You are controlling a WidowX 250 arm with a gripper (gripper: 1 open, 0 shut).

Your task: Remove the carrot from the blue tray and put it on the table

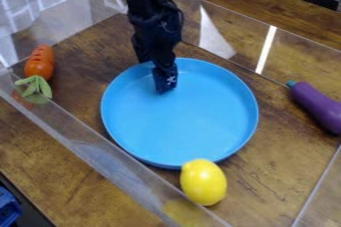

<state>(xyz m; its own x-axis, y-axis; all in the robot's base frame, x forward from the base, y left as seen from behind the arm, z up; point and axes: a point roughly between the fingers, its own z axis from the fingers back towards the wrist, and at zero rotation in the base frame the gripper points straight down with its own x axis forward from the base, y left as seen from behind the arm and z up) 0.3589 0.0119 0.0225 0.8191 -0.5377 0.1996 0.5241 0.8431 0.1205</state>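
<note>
The carrot (40, 63) is orange-red, with its green leafy top (34, 89) pointing toward the camera. It lies on the table (80, 42) at the far left, outside the blue tray (186, 121) and beside the clear panel. The large round tray fills the middle and nothing lies inside it. My gripper (163, 80) points down over the tray's far-left part, close to its surface. Its dark fingers stand open with nothing between them. The gripper is well to the right of the carrot.
A yellow lemon (202, 181) rests against the tray's near rim. A purple eggplant (320, 106) lies at the right edge. Clear acrylic panels (94, 161) wall the table along the front-left and the back.
</note>
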